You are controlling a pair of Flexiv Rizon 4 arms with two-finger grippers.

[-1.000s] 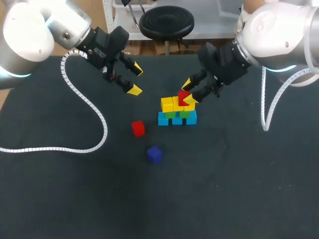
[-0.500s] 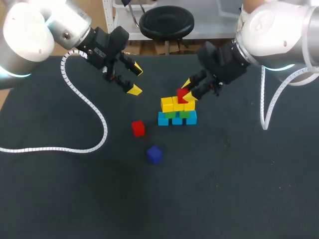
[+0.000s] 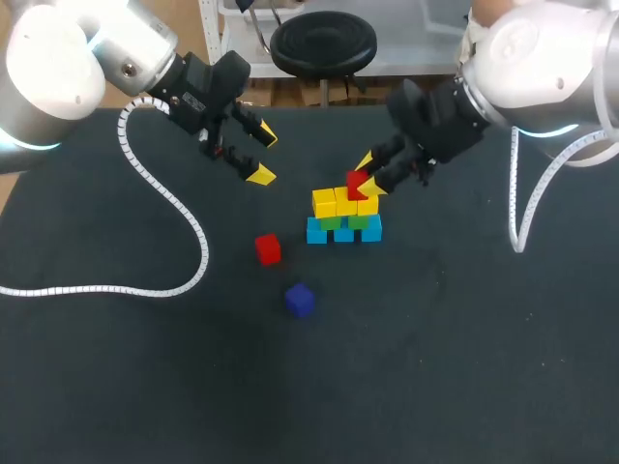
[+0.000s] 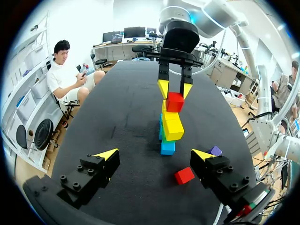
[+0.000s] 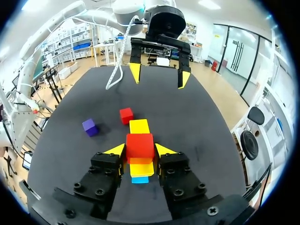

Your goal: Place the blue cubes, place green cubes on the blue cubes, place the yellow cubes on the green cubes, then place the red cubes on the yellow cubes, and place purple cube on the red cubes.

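A stack stands mid-table: blue cubes [image 3: 344, 233] at the bottom, green cubes [image 3: 345, 221] on them, yellow cubes [image 3: 334, 203] above. My right gripper [image 3: 365, 176] is shut on a red cube [image 3: 356, 183] right over the yellow row; in the right wrist view the red cube [image 5: 139, 146] fills the gap of the right gripper [image 5: 139, 150]. I cannot tell whether it rests on the yellow. Another red cube [image 3: 268, 248] and a purple cube [image 3: 300, 300] lie loose in front of the stack. My left gripper [image 3: 263, 157] hangs open, left of the stack.
White cables [image 3: 174, 208] trail over the black table [image 3: 435, 367] on the left and at the right [image 3: 517, 208]. In the left wrist view the loose red cube [image 4: 184, 175] and purple cube [image 4: 215, 150] lie near my left gripper [image 4: 155, 154], the stack [image 4: 169, 129] ahead.
My right gripper's fingers have closed a little onto the red cube at the top of the stack. The left arm and the loose cubes have not moved.
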